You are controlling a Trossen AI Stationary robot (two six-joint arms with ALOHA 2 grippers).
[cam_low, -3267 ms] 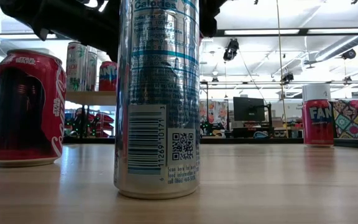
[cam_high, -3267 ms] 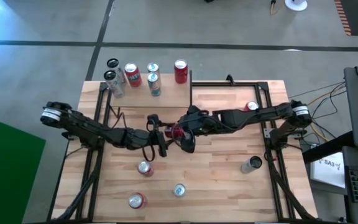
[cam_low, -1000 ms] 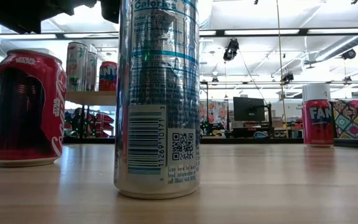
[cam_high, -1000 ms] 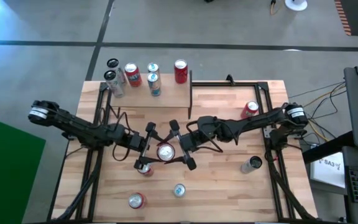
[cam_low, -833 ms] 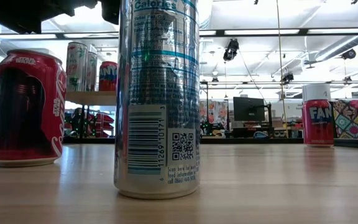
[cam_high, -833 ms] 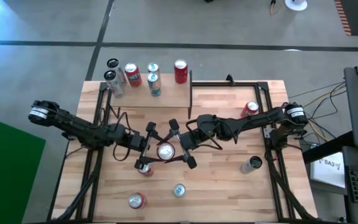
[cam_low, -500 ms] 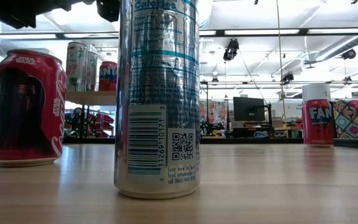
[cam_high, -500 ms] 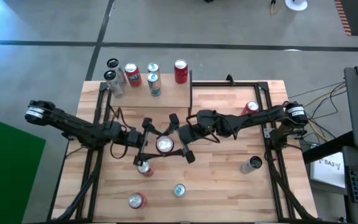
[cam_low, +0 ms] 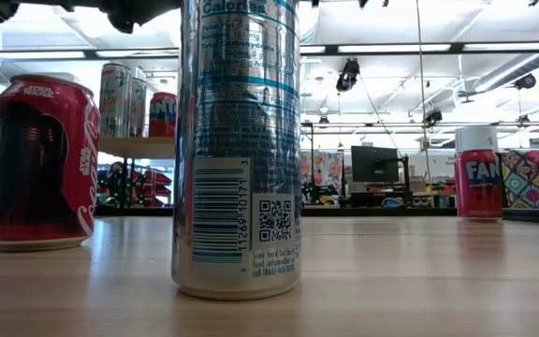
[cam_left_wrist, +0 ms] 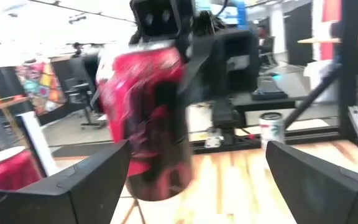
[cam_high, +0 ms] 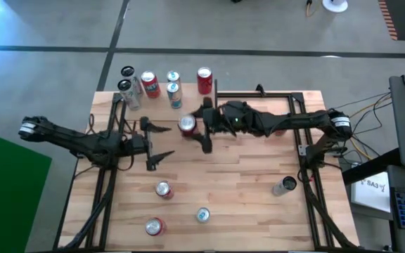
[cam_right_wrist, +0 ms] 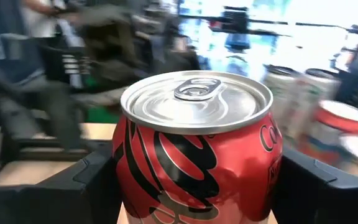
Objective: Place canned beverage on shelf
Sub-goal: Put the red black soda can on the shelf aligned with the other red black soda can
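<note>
My right gripper [cam_high: 197, 126] is shut on a red can [cam_high: 186, 125], held in the air just in front of the shelf [cam_high: 188, 107], a small light wood board at the table's far side. Several cans [cam_high: 148, 83] stand on the shelf. The red can fills the right wrist view [cam_right_wrist: 197, 143], top up. My left gripper [cam_high: 156, 143] is open and empty to the left of the can. In the left wrist view, the can [cam_left_wrist: 145, 124] shows beyond my left gripper's spread fingers. My right gripper pinches the red can's side wall [cam_right_wrist: 126, 180] between its two fingers [cam_right_wrist: 95, 183], one on each side of the body below the rim. The fingers come level from the table's right. The can stands upright, lifted clear of the table.
Three cans stand near the table's near edge [cam_high: 163, 189] [cam_high: 202, 214] [cam_high: 155, 226], and a silver can [cam_high: 285, 185] is at the right. In the low view, a tall silver can [cam_low: 237, 140] stands close, with a red can [cam_low: 40, 164] on its left.
My right gripper has carried the red can from the table's middle up and toward the far edge, to the shelf's front, keeping it upright. My left gripper has drawn back toward the table's left edge, having let go of the can.
</note>
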